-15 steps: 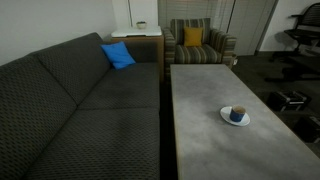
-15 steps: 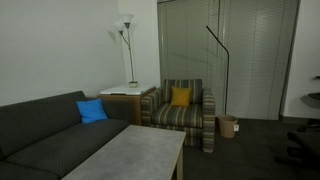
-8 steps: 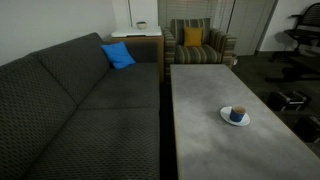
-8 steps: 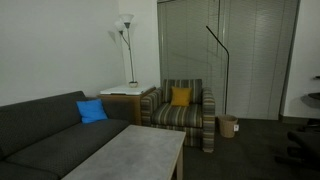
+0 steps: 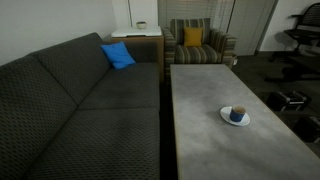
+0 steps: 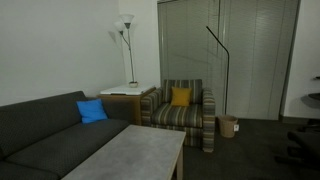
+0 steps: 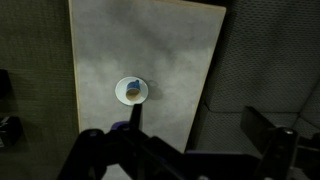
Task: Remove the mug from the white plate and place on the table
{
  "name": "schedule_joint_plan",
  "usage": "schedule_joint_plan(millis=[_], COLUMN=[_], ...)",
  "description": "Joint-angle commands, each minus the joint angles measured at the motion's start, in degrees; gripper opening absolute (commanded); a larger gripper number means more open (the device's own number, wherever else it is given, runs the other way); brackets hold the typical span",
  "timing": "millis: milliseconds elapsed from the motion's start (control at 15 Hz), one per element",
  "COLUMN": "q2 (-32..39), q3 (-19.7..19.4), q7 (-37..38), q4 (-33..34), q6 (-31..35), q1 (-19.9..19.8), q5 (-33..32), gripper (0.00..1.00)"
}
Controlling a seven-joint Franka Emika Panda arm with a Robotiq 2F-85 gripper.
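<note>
On the white plate: mug hasn't budged since a second ago
Up high: gripper jaws apart, empty, well above the table
Meaning: lift not started, I'd say

Open table surrounds the mug; sofa flanks it.

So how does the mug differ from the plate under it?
The mug is dark blue, the white plate white. The mug stands upright with some height; the plate lies flat. The mug is narrower, so the plate's rim shows around it. Both are round; the plate rests on the table, the mug on the plate.
</note>
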Motion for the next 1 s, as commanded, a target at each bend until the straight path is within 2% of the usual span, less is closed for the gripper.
schedule_joint_plan(millis=[0, 267, 667, 933], q2=[1.8, 5.9, 19.3, 30.0], q3=[-0.4, -0.2, -3.4, -5.0], q7=[0.0, -0.3, -5.0, -9.1], q4=[1.0, 3.6, 7.9, 13.3], q6=[0.2, 1.8, 10.6, 15.4], q1=[0.0, -0.1, -0.7, -1.6], q5=[-0.1, -0.7, 0.9, 1.4], gripper=[1.00, 1.00, 1.00, 1.00])
